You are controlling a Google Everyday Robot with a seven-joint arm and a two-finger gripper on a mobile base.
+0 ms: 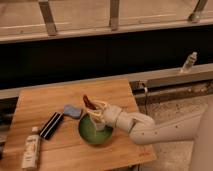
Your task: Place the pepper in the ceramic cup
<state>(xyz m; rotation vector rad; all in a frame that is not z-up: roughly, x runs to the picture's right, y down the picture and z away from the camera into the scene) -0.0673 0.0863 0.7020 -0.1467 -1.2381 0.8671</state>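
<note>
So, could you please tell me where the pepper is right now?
The pepper sits mid-table in the camera view, held at the pincer, just above the green plate's rear rim, right of the blue object.

Green plate (86, 137), black bar (51, 125), bottle (31, 152), blue sponge (73, 111) on table (40, 102).

Counter (45, 105): plate (85, 136) centre-right, cup (99, 126) on it | claw (93, 110) over plate's 12 o'clock rim, gripping pepper (89, 102) | sponge (73, 111) at plate's 10 o'clock | bar (51, 125) at 9 o'clock | bottle (31, 151) lying at 8 o'clock, counter's near-left corner
</note>
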